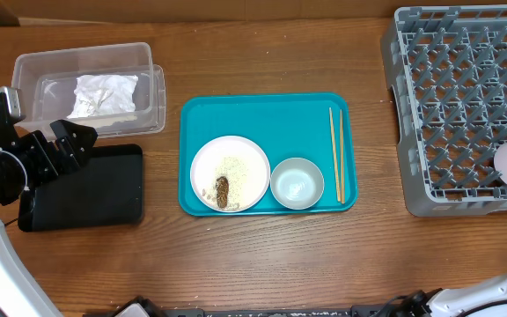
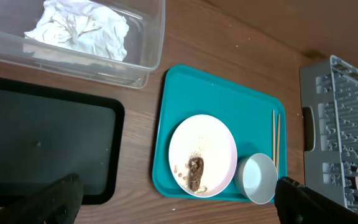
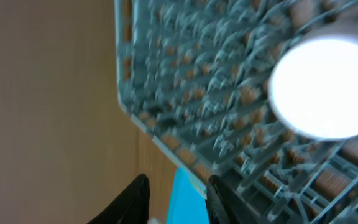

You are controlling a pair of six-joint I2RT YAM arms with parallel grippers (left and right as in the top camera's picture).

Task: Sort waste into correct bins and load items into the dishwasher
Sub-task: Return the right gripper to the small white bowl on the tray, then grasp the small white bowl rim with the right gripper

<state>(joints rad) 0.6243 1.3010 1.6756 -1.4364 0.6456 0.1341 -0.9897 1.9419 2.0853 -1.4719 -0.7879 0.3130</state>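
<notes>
A white plate (image 1: 245, 158) with rice and a brown lump (image 1: 223, 191), a grey-blue bowl (image 1: 297, 183) and chopsticks (image 1: 335, 154) lie on the teal tray (image 1: 262, 114). The crumpled napkin (image 1: 104, 95) sits in the clear tub (image 1: 33, 75). My left gripper (image 1: 76, 145) hovers wide open over the black tray (image 1: 104, 189), holding nothing. In the blurred right wrist view my right gripper (image 3: 178, 202) hangs beside the grey dish rack (image 3: 216, 62), jaws apart and empty. A white cup (image 3: 325, 87) stands in the rack (image 1: 447, 106).
The wooden table runs bare between the teal tray and the rack. The tub and black tray stand close together at the left. Only part of my right arm (image 1: 491, 291) shows in the overhead view, at the bottom right corner.
</notes>
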